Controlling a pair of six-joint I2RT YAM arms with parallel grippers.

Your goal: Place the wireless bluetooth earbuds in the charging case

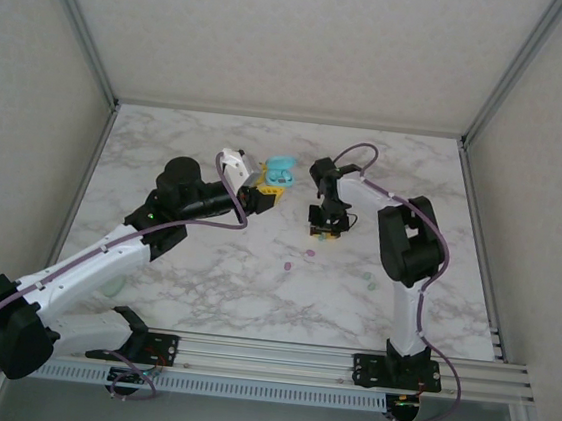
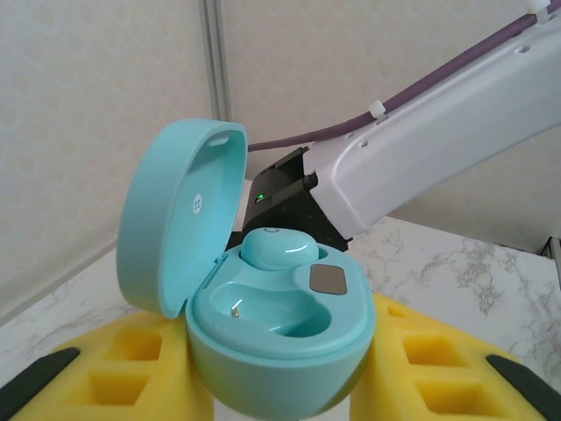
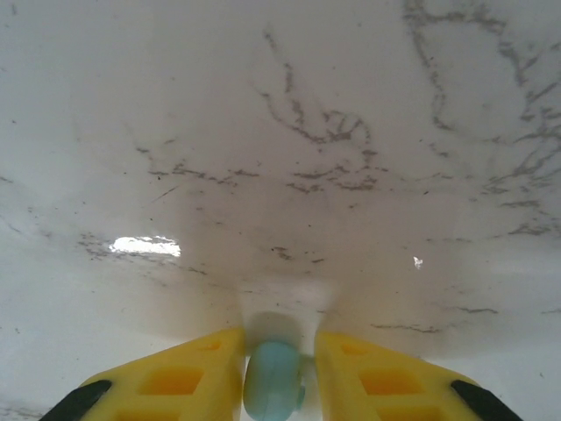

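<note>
Earbuds [image 1: 286, 266] lie loose on the marbled worktop [image 1: 202, 293], which we see from above with both arms bent over it. The left arm [image 1: 84, 270] reaches to the middle, and the left hand [image 1: 260, 196] is clamped on the teal charging case [image 1: 280, 170], left of centre, its lid [image 2: 180, 215] tipped back. The right arm [image 1: 408, 244] folds inward, and the right hand [image 1: 326, 230] points down at the worktop just right of the case.

From the left wrist we see yellow fingers [image 2: 114, 368] pressed against both sides of the case; one teal bud [image 2: 276, 248] sits in the far socket; the near socket [image 2: 272, 311] is bare.

From the right wrist, the fingers [image 3: 175, 381] stand close on either side of a second teal bud [image 3: 273, 386]; a sliver of gap shows on one side, so we cannot tell whether it is gripped.

Two pink-purple buds [image 1: 312, 254] lie just near of the right hand; a pale green pair [image 1: 370, 282] lies beside the right arm.
</note>
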